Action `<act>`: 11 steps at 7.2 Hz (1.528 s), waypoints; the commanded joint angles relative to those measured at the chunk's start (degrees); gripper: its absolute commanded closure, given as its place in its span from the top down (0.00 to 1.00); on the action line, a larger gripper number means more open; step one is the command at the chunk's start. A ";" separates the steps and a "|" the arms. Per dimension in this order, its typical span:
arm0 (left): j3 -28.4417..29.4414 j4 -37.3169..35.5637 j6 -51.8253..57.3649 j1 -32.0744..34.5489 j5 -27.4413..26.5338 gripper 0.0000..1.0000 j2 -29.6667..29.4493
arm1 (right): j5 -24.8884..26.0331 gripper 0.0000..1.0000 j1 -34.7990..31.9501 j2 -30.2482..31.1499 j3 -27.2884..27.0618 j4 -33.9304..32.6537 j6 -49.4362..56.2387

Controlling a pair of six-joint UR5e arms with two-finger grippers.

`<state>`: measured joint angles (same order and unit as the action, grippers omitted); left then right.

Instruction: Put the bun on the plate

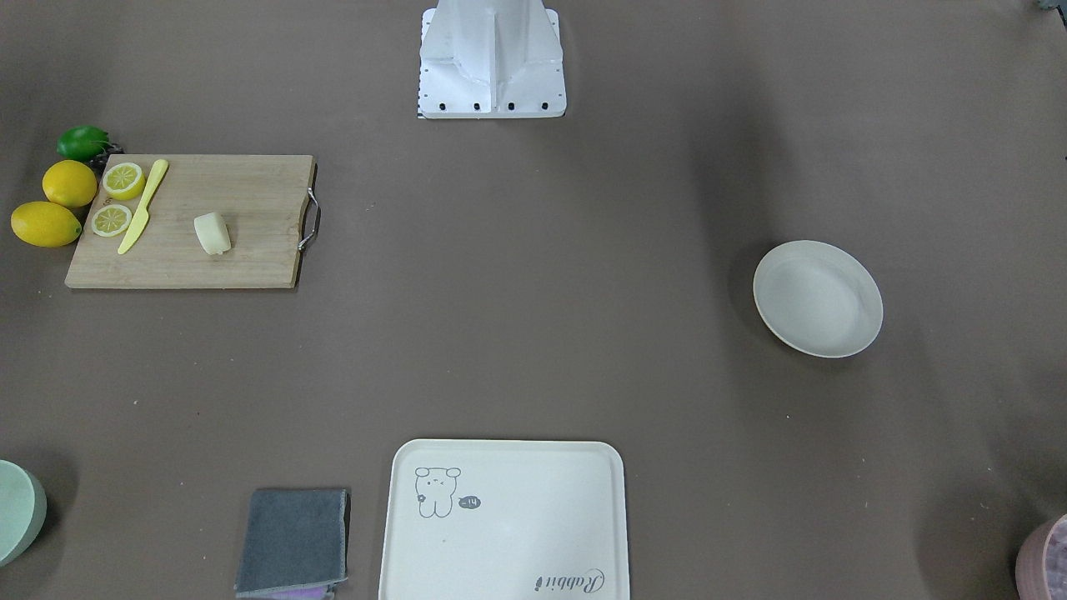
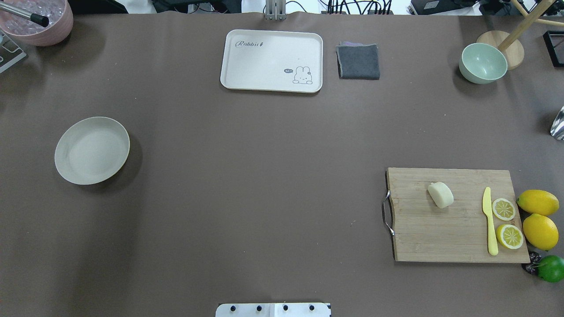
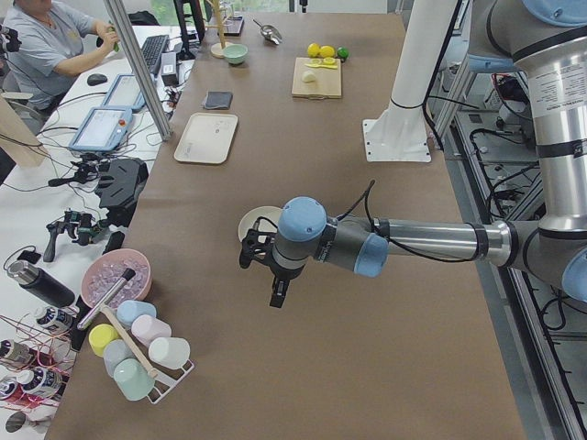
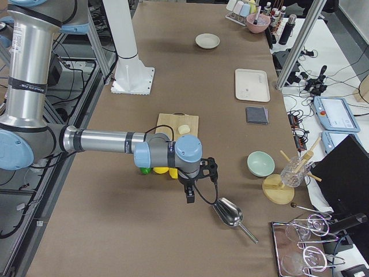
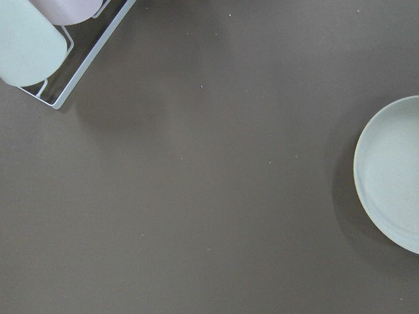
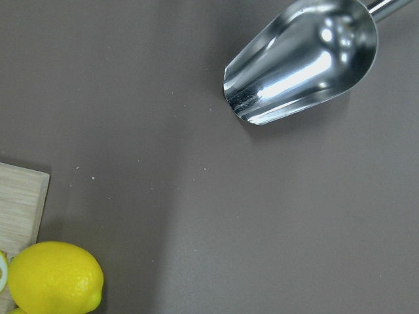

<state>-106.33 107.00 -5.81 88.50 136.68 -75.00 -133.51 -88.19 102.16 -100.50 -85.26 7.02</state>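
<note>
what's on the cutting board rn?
On the cutting board: the bun, a yellow knife and two lemon halves, cut faces up. Whole lemons sit beside it, off the board. Nothing is stacked; anything beneath the board is hidden.

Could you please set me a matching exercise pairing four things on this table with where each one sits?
Things: 1 bun; 2 plate; 3 yellow knife; 4 grey cloth.
Places: A beside the tray; B empty, alone on the robot's left side; C on the cutting board, along the lemon halves; D mid-board, touching nothing else.
Pairs: 1-D; 2-B; 3-C; 4-A.
</note>
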 commanded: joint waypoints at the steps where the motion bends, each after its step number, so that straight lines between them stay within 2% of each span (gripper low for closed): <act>1: -0.36 0.40 -0.17 -0.17 0.52 0.98 0.82 | -0.08 1.00 -0.05 0.05 -0.13 0.18 0.01; 11: -0.01 0.93 -1.22 -2.46 0.70 0.97 0.12 | -0.08 1.00 0.13 0.67 0.22 0.53 0.01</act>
<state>-106.37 107.89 -6.91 86.13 137.24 -74.82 -133.55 -88.10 102.67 -100.29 -84.73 7.02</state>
